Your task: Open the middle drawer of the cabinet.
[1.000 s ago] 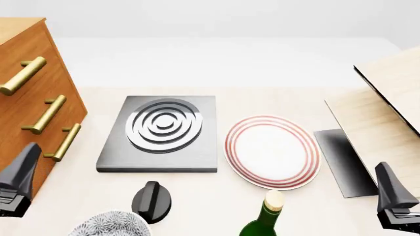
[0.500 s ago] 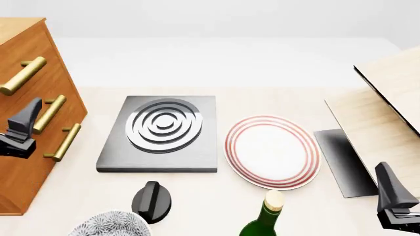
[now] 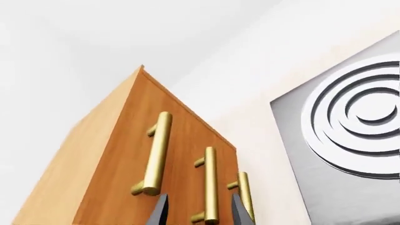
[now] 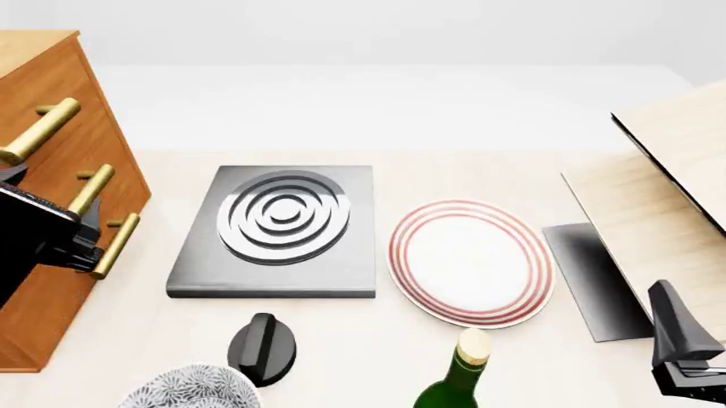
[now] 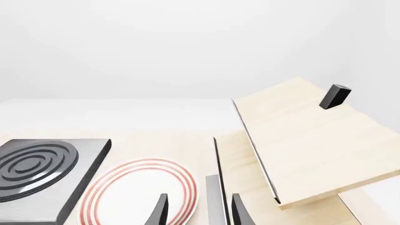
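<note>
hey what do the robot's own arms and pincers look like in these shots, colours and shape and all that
Both pincers are matte black to dark grey. The left pincer shows two slim, tapering, blade-like fingers in its wrist view; in the front view it sits on a blocky black body. The right pincer has the same two tapered fingers, with a stepped dark base in the front view. No cables, markings or sleeves are visible.

Left gripper (image 3: 196,212): fingers stood apart, the middle drawer (image 3: 187,187) handle (image 3: 210,190) in line between them, bare air ahead of the tips.
Beside that handle: the top handle (image 3: 155,157) and bottom handle (image 3: 246,194) flanked it closely, with wood showing between.
Cabinet (image 4: 51,195): its front blocked the way straight ahead.
Toward the table's middle: the hob (image 4: 278,231) lay low and flat, open air above.
Right gripper (image 5: 196,210): fingers apart; the plate (image 5: 140,192) and a dark slat (image 5: 214,199) lay below, the tilted wooden panel (image 5: 306,140) rose alongside.
</note>
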You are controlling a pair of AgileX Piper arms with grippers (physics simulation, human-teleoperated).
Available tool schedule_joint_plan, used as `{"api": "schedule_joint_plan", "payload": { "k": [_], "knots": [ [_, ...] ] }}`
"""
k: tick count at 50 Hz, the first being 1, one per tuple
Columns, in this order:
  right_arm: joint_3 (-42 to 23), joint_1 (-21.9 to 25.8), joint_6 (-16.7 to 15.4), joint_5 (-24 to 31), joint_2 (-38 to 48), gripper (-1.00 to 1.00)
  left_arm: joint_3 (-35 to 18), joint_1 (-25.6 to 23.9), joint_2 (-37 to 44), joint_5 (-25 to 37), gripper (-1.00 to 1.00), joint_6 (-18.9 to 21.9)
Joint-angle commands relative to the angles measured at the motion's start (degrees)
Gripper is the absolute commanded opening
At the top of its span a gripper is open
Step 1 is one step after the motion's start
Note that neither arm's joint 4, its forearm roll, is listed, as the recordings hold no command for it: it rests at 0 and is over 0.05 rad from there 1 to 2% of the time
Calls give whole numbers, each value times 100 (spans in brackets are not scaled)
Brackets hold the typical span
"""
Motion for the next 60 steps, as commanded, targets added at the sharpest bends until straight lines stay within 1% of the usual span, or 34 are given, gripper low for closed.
{"api": "schedule_joint_plan", "payload": {
  "k": [1,4,8,14,18,19,23,25,30,31,36,40,41,46,60],
  "knots": [
    [0,23,15,24,-10,100,409,490,914,-1016,100,549],
    [0,25,15,23,-7,100,413,510,960,-1051,100,562],
    [0,23,14,24,-10,100,456,561,1267,-1310,100,692],
    [0,24,14,23,-8,100,427,691,1620,-1523,100,718],
    [0,22,14,24,-11,100,460,797,1752,-1732,100,895],
    [0,22,15,24,-10,100,419,808,1760,-1688,100,857],
    [0,24,14,24,-10,100,379,886,1913,-1847,100,949],
    [0,23,14,24,-9,100,333,896,2003,-1860,100,920],
    [0,23,14,24,-11,100,375,1019,2346,-2284,100,1048],
    [0,23,14,24,-8,100,356,1023,2404,-2304,100,999],
    [0,24,16,23,-6,100,356,1096,2614,-2532,100,1055],
    [0,24,14,24,-9,100,306,1122,2663,-2515,100,1067],
    [0,23,15,24,-9,100,237,1122,2608,-2404,100,1045],
    [0,23,15,24,-11,100,79,1186,2634,-2293,100,1055],
    [0,23,14,24,-8,100,-280,1514,2458,-2078,100,1354]
  ]
}}
